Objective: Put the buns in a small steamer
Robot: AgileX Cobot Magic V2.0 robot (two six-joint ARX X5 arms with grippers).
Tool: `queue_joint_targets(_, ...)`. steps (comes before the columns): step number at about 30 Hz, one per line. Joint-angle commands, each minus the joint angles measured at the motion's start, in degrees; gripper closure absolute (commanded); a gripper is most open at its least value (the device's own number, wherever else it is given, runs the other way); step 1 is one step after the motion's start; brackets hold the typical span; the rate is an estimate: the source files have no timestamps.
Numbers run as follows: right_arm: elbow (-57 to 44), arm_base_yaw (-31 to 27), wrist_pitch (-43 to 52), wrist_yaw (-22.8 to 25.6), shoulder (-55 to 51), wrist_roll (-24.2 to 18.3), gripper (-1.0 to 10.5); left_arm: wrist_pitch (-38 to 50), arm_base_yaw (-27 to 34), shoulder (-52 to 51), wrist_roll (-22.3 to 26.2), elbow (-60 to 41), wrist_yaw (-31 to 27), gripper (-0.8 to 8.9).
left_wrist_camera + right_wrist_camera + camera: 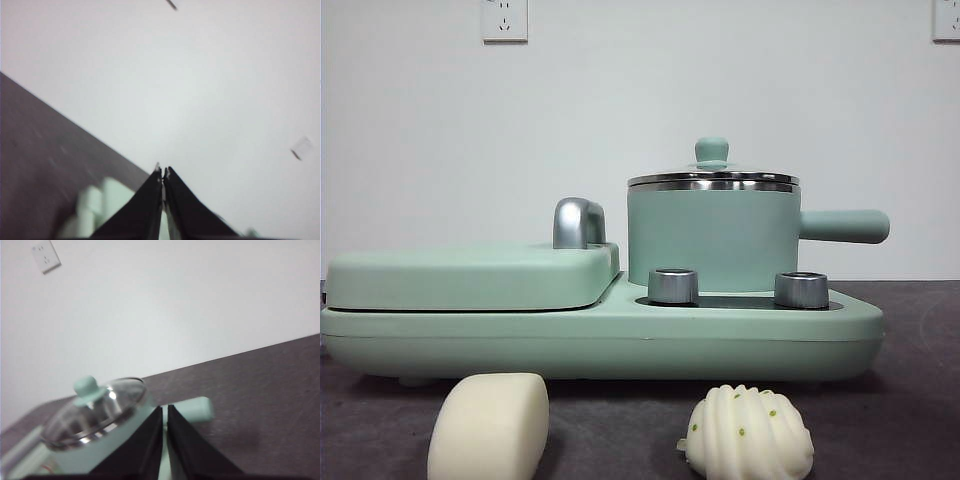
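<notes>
Wall socket (46,256), wrist-view steamer lid (97,412)

Smooth cream bun (488,427) and ridged, green-specked bun (749,433) lie apart on the table in front. Behind them, mint-green steamer (712,238), glass lid (95,412) on, handle pointing right.

Matt mint-green steamer (710,240) with polished steel rim, glass lid (95,412); smooth bun (488,428); ridged, green-specked bun (748,433); matt dark desk (910,400).

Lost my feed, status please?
Left hand and right hand shut, empty. Both buns on table, steamer lid on.
</notes>
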Motion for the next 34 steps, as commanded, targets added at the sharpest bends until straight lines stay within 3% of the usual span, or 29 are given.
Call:
queue_joint_targets(1,5.57,0.11,-3.87,-0.17,0.44,4.87,9.3,-3.26,-0.11,0.15,-3.17,2.58,3.3,8.04)
queue_joint_targets(5,14.12,0.11,-13.49,-0.26,3.78,3.93,9.3,-12.96,-0.11,1.86,0.63,9.2,3.78,8.03)
queue_joint_targets(12,26.49,0.11,-20.48,-6.69,14.01,-3.5,9.3,-26.16,-0.11,9.46,15.06,23.15,3.93,8.03)
queue_joint_targets(16,31.36,0.11,-22.77,-10.84,20.22,-10.91,9.3,-28.74,-0.11,15.41,23.52,29.57,6.49,8.03)
queue_joint_targets(23,38.03,0.98,-28.3,-17.31,30.4,-25.62,9.3,-29.57,-0.68,26.51,32.72,36.2,14.69,8.03)
queue_joint_targets(29,40.98,5.88,-30.73,-16.59,35.58,-35.5,9.3,-30.01,-3.74,35.52,40.74,40.35,17.27,8.04)
queue_joint_targets(34,41.05,12.31,-32.96,-11.67,38.21,-41.38,9.3,-33.16,-7.85,41.94,49.96,43.65,17.55,8.04)
